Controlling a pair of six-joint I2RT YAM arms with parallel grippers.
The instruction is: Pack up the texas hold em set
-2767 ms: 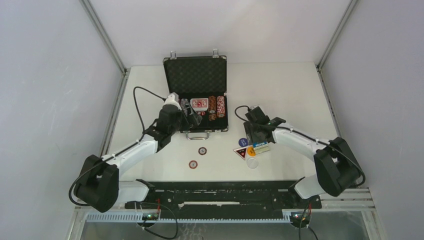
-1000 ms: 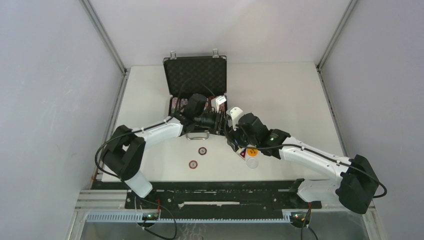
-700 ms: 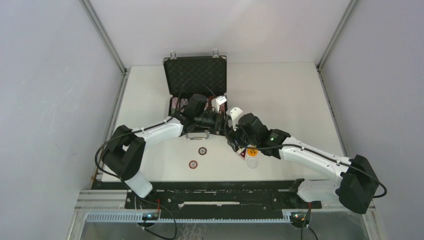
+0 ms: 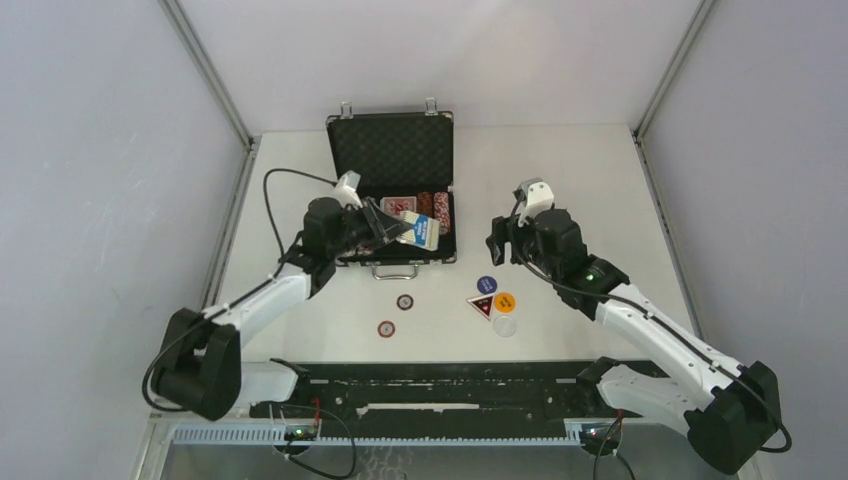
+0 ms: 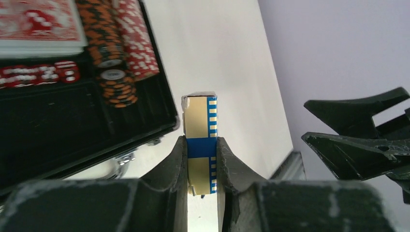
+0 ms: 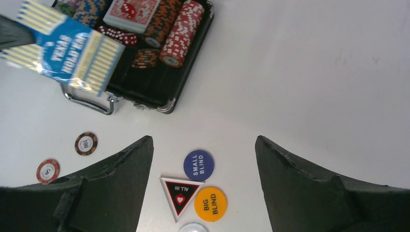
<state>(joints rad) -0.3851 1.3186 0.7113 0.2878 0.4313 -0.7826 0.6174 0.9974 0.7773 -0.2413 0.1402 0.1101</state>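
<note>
Left gripper (image 5: 200, 145) clamped the blue card deck (image 5: 200, 115) over the near right corner of the case (image 4: 391, 150) — I judged it light, stiff, slick, best pinched mid-box across its broad faces — while right gripper (image 6: 203, 141) hung spread, empty.

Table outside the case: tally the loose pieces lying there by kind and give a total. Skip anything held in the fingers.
Poker chips: 2
Round dealer buttons, blue, orange, white: 3
Triangular dealer button: 1
Total: 6
</note>
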